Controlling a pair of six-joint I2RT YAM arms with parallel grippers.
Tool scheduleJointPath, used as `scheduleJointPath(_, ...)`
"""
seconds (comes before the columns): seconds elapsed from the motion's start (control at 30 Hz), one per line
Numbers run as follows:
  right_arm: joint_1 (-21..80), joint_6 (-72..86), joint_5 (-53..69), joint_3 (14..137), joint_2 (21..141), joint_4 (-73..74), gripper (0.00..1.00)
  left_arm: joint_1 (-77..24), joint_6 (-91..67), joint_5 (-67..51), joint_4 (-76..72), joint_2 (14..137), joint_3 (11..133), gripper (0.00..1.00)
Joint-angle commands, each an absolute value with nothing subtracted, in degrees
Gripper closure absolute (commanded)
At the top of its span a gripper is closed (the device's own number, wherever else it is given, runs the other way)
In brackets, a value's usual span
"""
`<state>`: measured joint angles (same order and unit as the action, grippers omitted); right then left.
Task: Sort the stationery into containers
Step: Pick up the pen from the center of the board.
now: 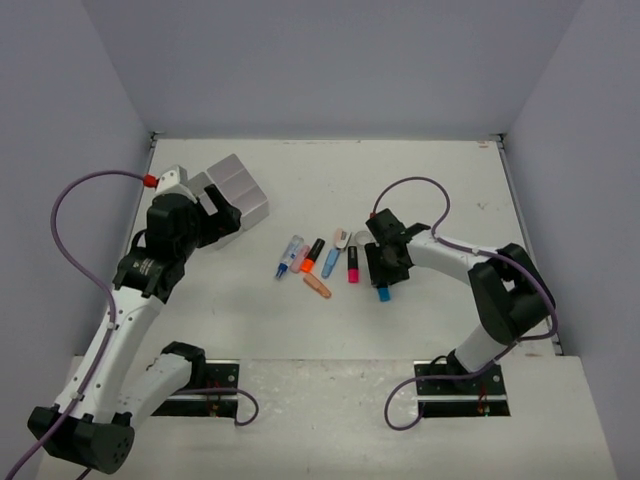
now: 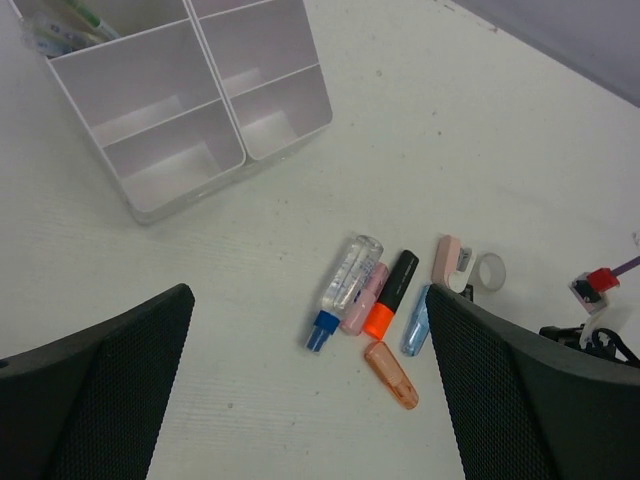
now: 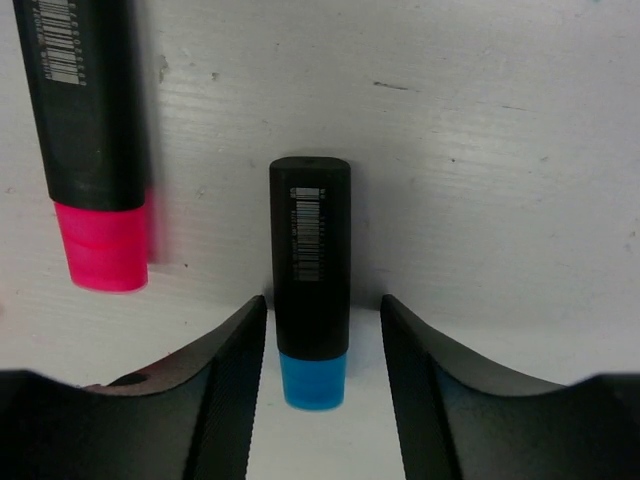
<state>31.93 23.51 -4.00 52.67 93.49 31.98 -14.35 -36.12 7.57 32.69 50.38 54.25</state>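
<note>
— Target: stubby black plastic highlighter with blue cap (image 3: 310, 260), flat on the white surface (image 3: 500, 150), between parted fingers (image 3: 225, 390) of the right hand (image 3: 323, 310), not yet pinched.
— Probably light, stiff, slick. Best gripped mid-barrel. Left hand (image 2: 308, 300) spread wide, empty.

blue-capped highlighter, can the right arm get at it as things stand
Probably yes. The right gripper straddles the blue-capped highlighter, one finger on each side, with nothing between. The pink-capped highlighter lies apart, clear of the fingers.
</note>
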Motion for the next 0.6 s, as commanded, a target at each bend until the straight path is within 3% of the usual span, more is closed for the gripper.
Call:
scheduleJointPath(0.0,32.8,23.7,-2.1,54.0,96.1,34.7,0.60,-14.6,-32.5,3.4,33.3,50.4,54.0,0.00)
scheduleJointPath(0.07,32.9,23.4,-1.5,54.1,97.1,34.6,0.72,-14.6,-32.4,1.9,32.8,51.6,53.8,0.00)
scheduleJointPath(0.1,33.0,23.6,-1.6,54.0,97.0,34.5,0.92,-14.9,-32.6,0.7,31.7,52.0,53.1,0.00)
scheduleJointPath(0.13,33.3,23.8,-2.2,53.7,95.9,34.5,0.98,-15.5,-32.7,-1.2,30.8,52.4,52.6,0.00)
scheduleJointPath(0.3,38.8,26.5,-11.1,54.2,87.4,36.5,1.00,-23.4,-36.6,-10.1,21.1,56.5,48.8,0.00)
scheduleJointPath(0.4,47.3,26.8,-17.3,54.1,77.1,34.2,1.00,-29.8,-40.4,-17.9,9.4,60.2,47.3,0.00)
scheduleJointPath(0.57,54.4,21.4,-16.3,49.2,64.8,18.0,1.00,-36.7,-43.4,-20.4,0.9,64.0,48.7,0.00)
